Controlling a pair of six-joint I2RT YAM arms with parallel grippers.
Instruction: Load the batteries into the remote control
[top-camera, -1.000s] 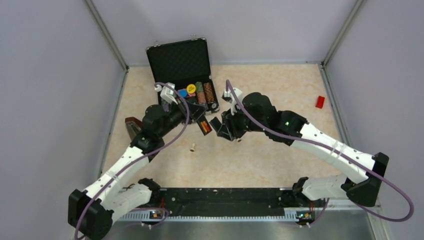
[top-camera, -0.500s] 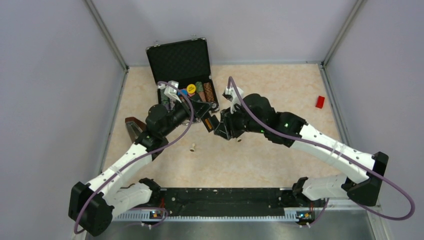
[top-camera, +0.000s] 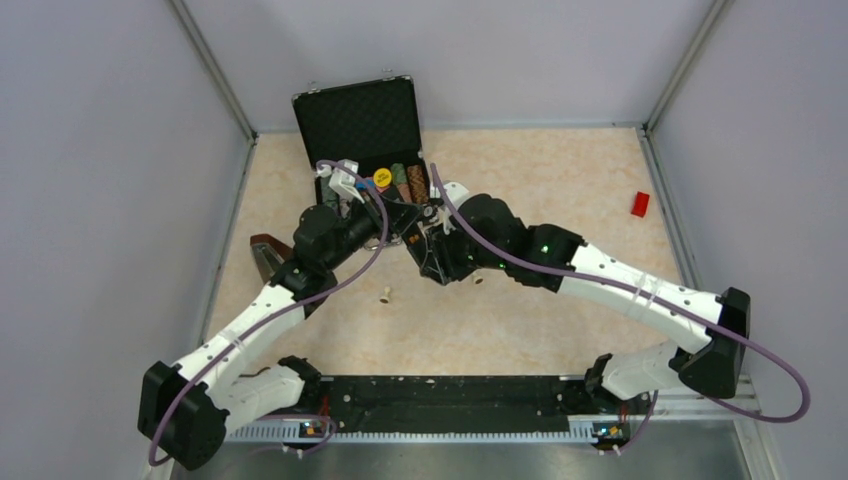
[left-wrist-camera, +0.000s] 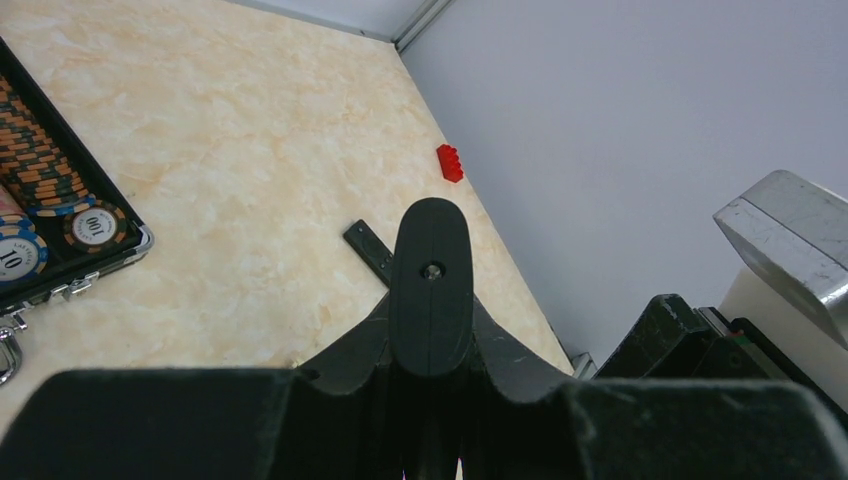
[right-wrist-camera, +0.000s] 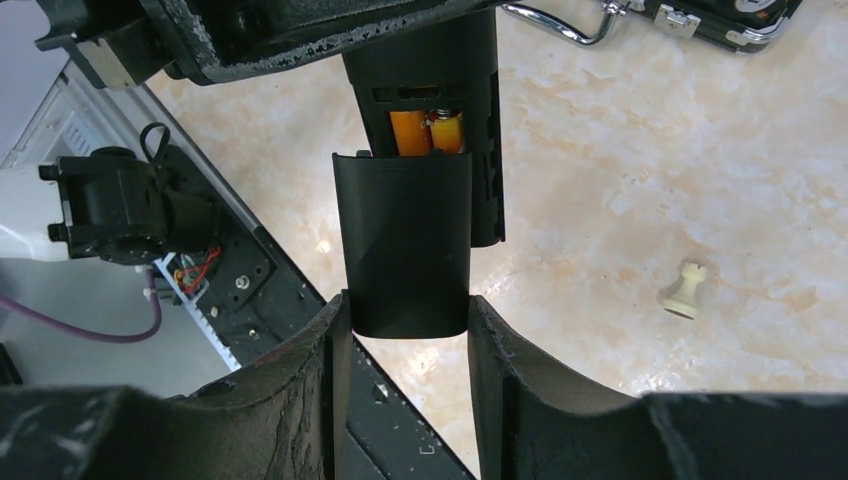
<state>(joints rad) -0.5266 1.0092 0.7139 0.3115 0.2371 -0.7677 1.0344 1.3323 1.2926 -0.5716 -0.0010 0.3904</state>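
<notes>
My left gripper (left-wrist-camera: 431, 338) is shut on the remote control (left-wrist-camera: 431, 250), a slim black bar seen end-on in the left wrist view. In the right wrist view the remote (right-wrist-camera: 425, 70) hangs from the left gripper's fingers (right-wrist-camera: 250, 40) with its compartment open, and two orange batteries (right-wrist-camera: 428, 132) lie side by side inside. My right gripper (right-wrist-camera: 408, 315) is shut on the small black back cover (right-wrist-camera: 405, 240), whose upper edge meets the remote just below the batteries. In the top view the two grippers (top-camera: 395, 222) (top-camera: 428, 243) meet in front of the case.
An open black case (top-camera: 360, 120) with poker chips (left-wrist-camera: 60, 230) stands behind the grippers. Cream pegs (top-camera: 385, 295) (right-wrist-camera: 685, 288) lie on the table. A red brick (top-camera: 640, 203) sits far right. A thin black strip (left-wrist-camera: 366, 247) lies on the table beyond the remote.
The right gripper has moved left with the cover until it meets the remote. The left gripper has shifted slightly toward the case with the remote in it.
</notes>
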